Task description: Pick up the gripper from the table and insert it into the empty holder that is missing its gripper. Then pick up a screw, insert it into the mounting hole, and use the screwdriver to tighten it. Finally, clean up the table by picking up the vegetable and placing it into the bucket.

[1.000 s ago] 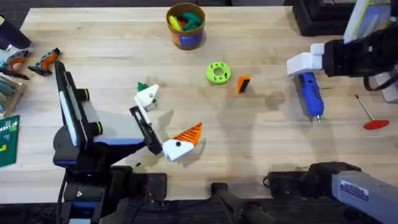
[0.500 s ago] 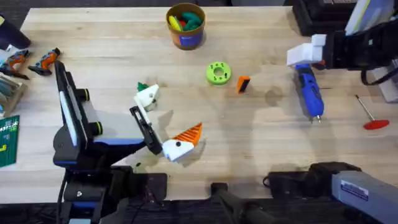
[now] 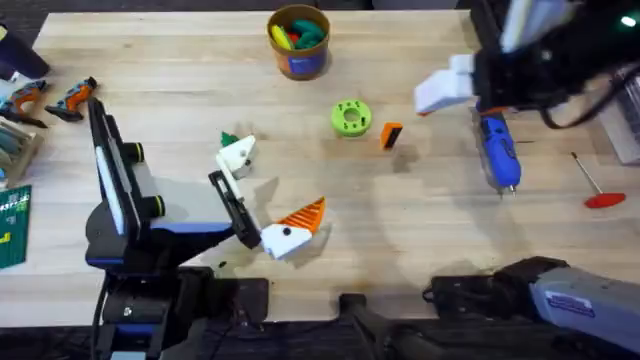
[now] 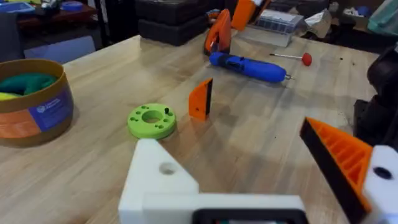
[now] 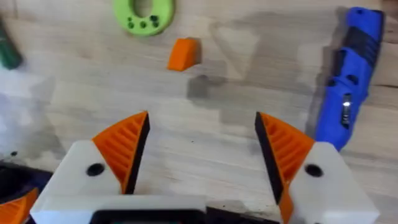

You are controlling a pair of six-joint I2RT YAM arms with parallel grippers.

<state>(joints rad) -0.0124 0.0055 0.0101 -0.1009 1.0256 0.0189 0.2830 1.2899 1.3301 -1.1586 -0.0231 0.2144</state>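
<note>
While right hand (image 5: 202,155) gapes, gripper (image 5: 183,53) beside screwdriver (image 5: 348,74).

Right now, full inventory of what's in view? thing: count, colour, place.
gripper: 1, orange with a black side, mid-table, right of the disc
disc: 1, lime green with holes, mid-table
screwdriver: 1, blue, right side of the table
rod: 1, thin metal with a red handle, far right
bucket: 1, yellow-orange rim, blue label, far edge centre, toys inside
vegetable: 1, dark green, beside the holder
table: 1, light wood
holder: 1, white, bare of a tip, on the left arm
left gripper: 1, one orange finger plus the bare holder, well above the table left of centre
right gripper: 1, white mounts with orange pads, open, above the table between gripper and screwdriver
</note>
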